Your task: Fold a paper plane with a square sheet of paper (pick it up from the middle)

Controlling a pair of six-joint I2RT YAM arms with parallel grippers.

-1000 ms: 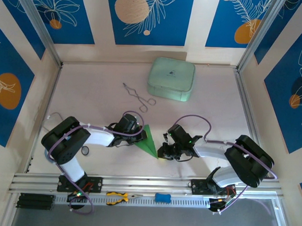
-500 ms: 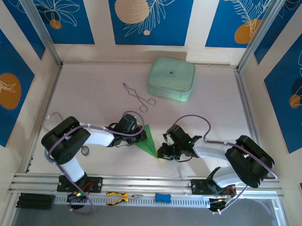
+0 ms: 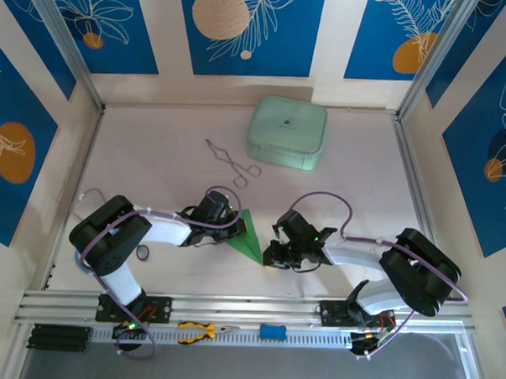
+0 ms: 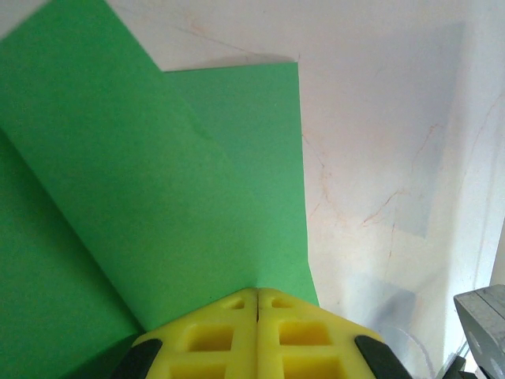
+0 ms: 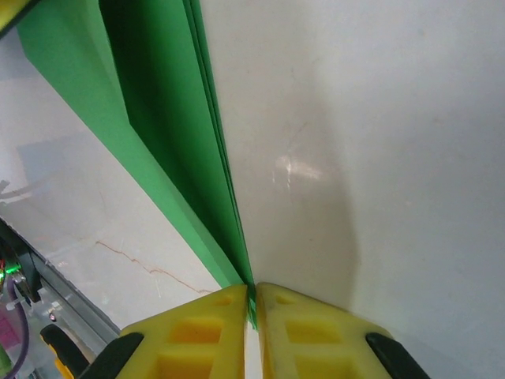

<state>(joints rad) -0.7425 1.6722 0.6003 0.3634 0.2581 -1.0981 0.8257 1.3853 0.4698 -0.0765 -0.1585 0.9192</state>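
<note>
Pincers first: the left pincer (image 4: pixel 257 298) is pressed shut on one edge of the paper plane (image 4: pixel 158 197), and the right pincer (image 5: pixel 252 298) is slightly open around its thin layered tip. That half-folded green dart sits by the near edge of the tabletop (image 3: pixel 153 168), about midway along it, between the arms. If either arm pulls away, I'd expect the paper to tear, or the layers to slip out and spoil the crease.
</note>
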